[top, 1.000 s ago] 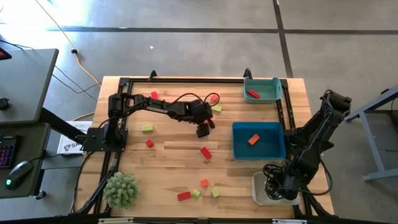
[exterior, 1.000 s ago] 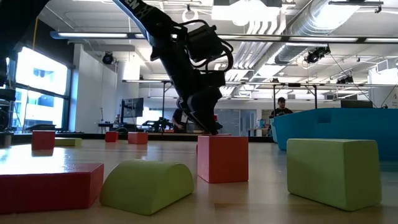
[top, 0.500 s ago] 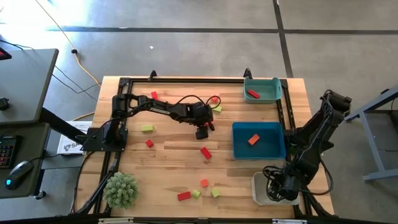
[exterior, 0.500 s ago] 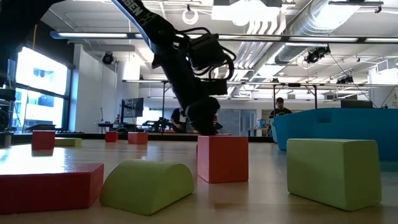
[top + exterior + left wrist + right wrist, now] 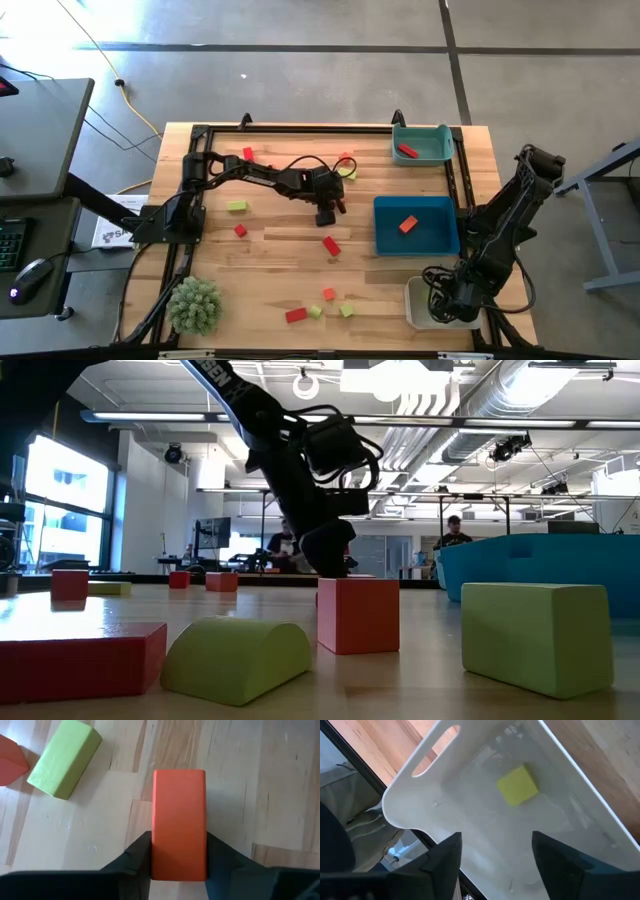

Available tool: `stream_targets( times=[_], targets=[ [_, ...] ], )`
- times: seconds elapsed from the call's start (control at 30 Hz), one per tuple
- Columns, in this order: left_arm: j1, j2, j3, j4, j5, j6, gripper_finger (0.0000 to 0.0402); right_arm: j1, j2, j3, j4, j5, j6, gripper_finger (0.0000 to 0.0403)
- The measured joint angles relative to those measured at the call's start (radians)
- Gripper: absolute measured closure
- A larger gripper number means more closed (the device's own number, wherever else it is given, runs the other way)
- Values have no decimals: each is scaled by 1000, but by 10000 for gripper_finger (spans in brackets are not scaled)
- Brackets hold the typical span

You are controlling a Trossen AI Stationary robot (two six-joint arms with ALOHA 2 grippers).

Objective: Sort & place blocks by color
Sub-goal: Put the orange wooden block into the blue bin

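Observation:
My left gripper reaches down to the table's middle, shut on an orange block. A yellow-green block lies just beyond it. My right gripper hangs open over the white bin at the near right corner. A yellow-green block lies on that bin's floor. Loose blocks rest flat on the table: red ones in the middle, and a red, orange and yellow-green group near the front edge. My left gripper pinches the orange block's two long sides between its two fingers, at the end nearest the wrist. The fingers come from above, pointing down, with the block's length running away between them. The block appears to lie flat on the wood.
A teal bin at the far right holds a red block. The blue bin beside it holds an orange block. A spiky green plant ball sits at the near left corner. In the low view, blocks stand in front of the left arm.
My left arm has drawn in slightly, and its gripper has sunk a little toward the table at nearly the same spot.

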Motion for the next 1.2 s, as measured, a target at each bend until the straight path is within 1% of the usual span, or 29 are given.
stream_targets(
  times=[0.13, 0.27, 0.37, 0.63, 0.7, 0.83, 1.0, 1.1, 1.2],
  targets=[
    [-4, -4, 0, -4, 48, -27, 298, -12, 0, 0, 1, 1, 1, 176],
    [-7, -22, -2, -30, 54, -76, 298, -28, 0, 1, 19, 54, 1, 180],
    [-12, -50, -2, -34, 47, -73, 298, -33, -1, 1, 48, 84, 1, 181],
    [-13, -156, -2, -37, 42, -60, 298, -57, -12, 2, 147, 97, 3, 181],
    [-13, -185, -2, -35, 41, -41, 298, -71, -24, 2, 165, 139, 2, 181],
    [-13, -237, -2, -38, 10, 15, 298, -106, -71, 2, 169, 275, 0, 181],
    [-13, -303, -2, -38, 6, 67, 298, -179, -139, 2, 171, 429, -21, 181],
    [-13, -344, -2, -37, 6, 78, 298, -245, -172, 2, 190, 486, -40, 181],
    [-13, -377, -2, -38, 7, 78, 298, -321, -191, 2, 221, 506, -77, 181]
  ],
)
